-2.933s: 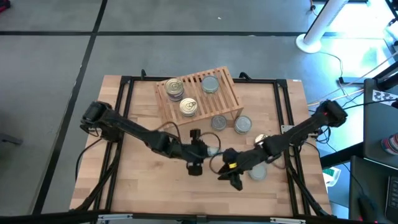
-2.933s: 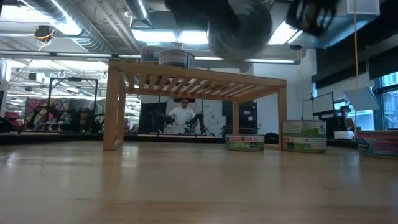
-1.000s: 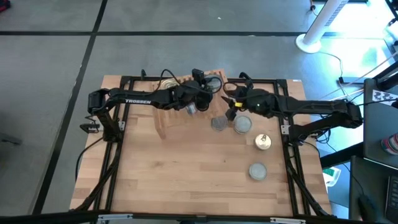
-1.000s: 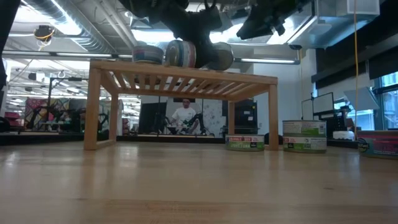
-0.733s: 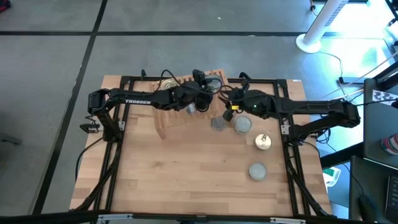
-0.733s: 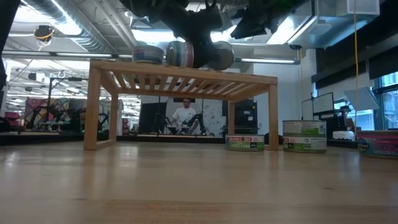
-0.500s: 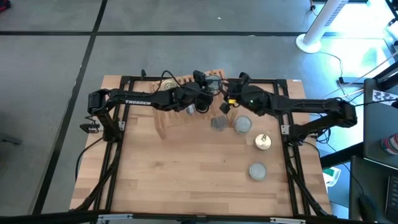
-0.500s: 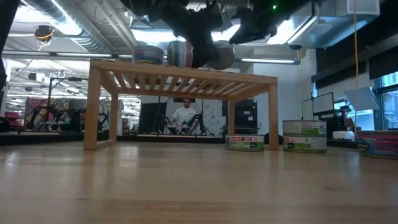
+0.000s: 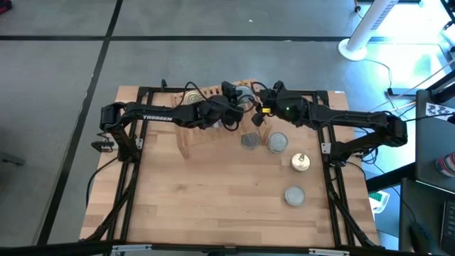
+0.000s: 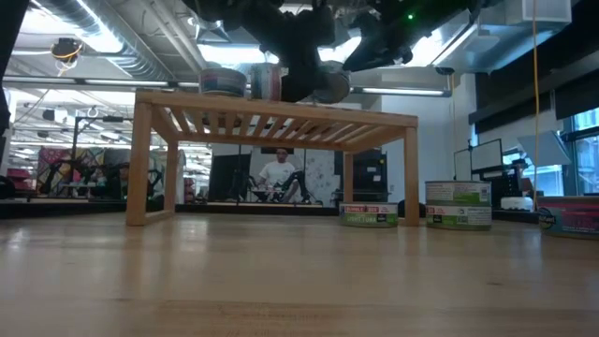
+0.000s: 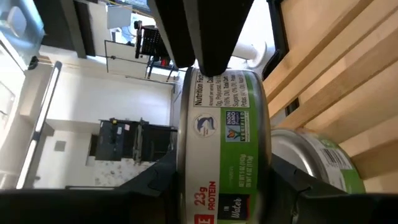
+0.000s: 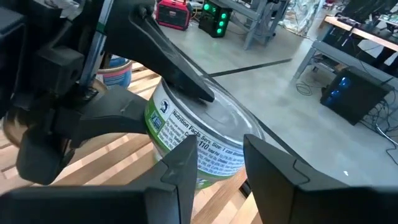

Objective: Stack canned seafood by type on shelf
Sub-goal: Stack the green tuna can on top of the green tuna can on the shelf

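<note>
A tin (image 12: 199,134) with a green and white label and a silver lid hangs tilted over the slatted shelf (image 9: 188,139). My left gripper (image 9: 240,105) is shut on it. Close under it stands a like tin (image 11: 317,158) on the slats; whether the two touch I cannot tell. My right gripper (image 12: 217,168) is open, with a fingertip on either side of the held tin's near wall. A blue-labelled tin (image 12: 115,71) stands farther along the shelf. My left gripper pinches the tin by its two flat faces. One finger (image 12: 177,65) lies across the silver lid (image 12: 233,121); the other comes against the underside, mostly hidden by the tin. The fingers come roughly level from the table's left. The tin is tilted. My right gripper's fingertips are close to the tin's label; whether they touch it I cannot tell.
Loose tins lie on the table right of the shelf: two silver ones (image 9: 249,141) (image 9: 277,143), a gold one (image 9: 301,162) and another silver one (image 9: 294,194) nearer the front. Both arms crowd the shelf's far right part. The table's near half is bare wood but for a silver tin on its right.
My right gripper has gone toward the table's far edge and a little left, closing in on the tin held over the shelf. My left gripper has risen, gone far toward the table's far edge and turned a lot with the tin.
</note>
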`<state>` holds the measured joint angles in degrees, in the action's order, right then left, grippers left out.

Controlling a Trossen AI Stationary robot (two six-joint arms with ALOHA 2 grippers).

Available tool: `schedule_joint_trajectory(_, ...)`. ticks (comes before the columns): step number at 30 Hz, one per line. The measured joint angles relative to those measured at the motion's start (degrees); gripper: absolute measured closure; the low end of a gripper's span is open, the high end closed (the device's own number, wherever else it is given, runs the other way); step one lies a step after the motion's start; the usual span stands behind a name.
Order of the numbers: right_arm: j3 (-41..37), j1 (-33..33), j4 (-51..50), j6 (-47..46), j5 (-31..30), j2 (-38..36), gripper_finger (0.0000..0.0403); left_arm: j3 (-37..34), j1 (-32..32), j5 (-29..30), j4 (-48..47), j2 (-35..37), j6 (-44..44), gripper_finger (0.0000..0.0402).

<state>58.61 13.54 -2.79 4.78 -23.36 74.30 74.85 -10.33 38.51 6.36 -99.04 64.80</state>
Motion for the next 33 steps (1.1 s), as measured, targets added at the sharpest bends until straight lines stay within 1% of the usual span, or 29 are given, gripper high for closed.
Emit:
schedule_joint_trajectory(4,0.00,-0.05,0.42,0.00,0.07,-0.14,0.0272,0.00,0.84,1.13,-0.02,0.84,0.35,0.0270)
schedule_joint_trajectory(7,0.00,-0.07,0.38,0.02,0.05,-0.15,0.0272,0.00,1.04,1.81,-0.03,1.22,0.35,0.0269)
schedule_joint_trajectory(12,-0.02,0.00,-0.14,0.04,0.39,-0.11,0.0272,0.00,1.44,3.99,0.30,1.29,0.67,0.0248)
schedule_joint_trajectory(14,-0.02,0.00,-0.33,0.06,0.46,-0.11,0.0272,0.00,1.58,4.54,0.25,1.31,1.27,0.0247)
schedule_joint_trajectory(17,-0.11,0.00,-0.50,0.69,0.64,-0.04,0.0272,0.00,2.01,5.89,0.16,1.37,1.40,0.0258)
schedule_joint_trajectory(22,-0.11,0.00,-0.43,3.08,4.70,-0.04,0.0272,0.11,2.63,6.66,-3.68,1.40,1.13,0.0268)
schedule_joint_trajectory(25,-0.11,0.00,-0.39,3.15,5.03,-0.04,0.0272,0.11,2.84,6.98,-6.54,1.40,0.93,0.0258)
schedule_joint_trajectory(29,-0.11,0.00,-0.31,3.14,5.05,-0.04,0.0272,0.11,2.50,7.05,-7.05,1.40,-0.59,0.0247)
schedule_joint_trajectory(33,-0.11,0.00,-0.28,3.14,8.17,-0.04,0.0272,0.11,2.03,7.05,-7.16,1.40,-0.85,0.0245)
